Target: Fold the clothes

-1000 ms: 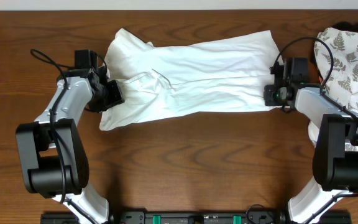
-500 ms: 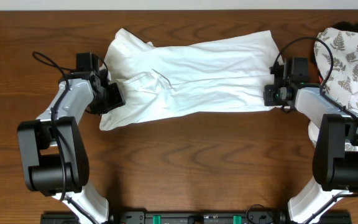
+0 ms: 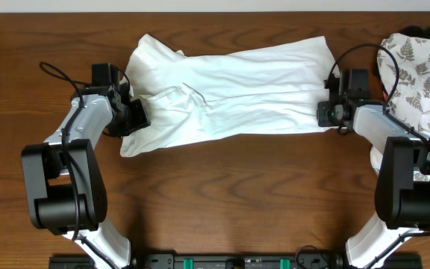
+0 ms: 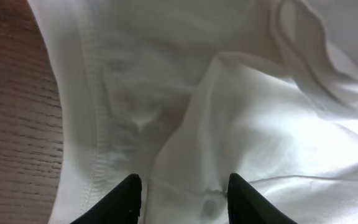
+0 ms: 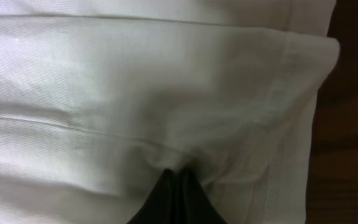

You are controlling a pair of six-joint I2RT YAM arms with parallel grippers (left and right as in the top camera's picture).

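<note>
The clothes, one plain white T-shirt [image 3: 230, 97], lie in a long band across the far half of the table, with no print showing. My left gripper [image 3: 142, 113] is at the shirt's left end. In the left wrist view its gripper [image 4: 182, 186] stands open, its black fingertips [image 4: 131, 190] resting on rumpled cloth [image 4: 241, 112] beside a stitched hem [image 4: 98, 143]. My right gripper [image 3: 321, 113] is at the shirt's right end. In the right wrist view this gripper [image 5: 178, 174] is shut on a pucker of the shirt [image 5: 135, 81] near its hem [image 5: 291, 112].
A white cloth with a grey fern-leaf print [image 3: 424, 67] is heaped at the far right, behind my right arm, with something dark [image 3: 424, 31] above it. Bare brown wooden table [image 3: 237, 194] stretches between the shirt and the arm bases.
My left arm has come down very slightly. The shirt and my right gripper have not visibly moved.
</note>
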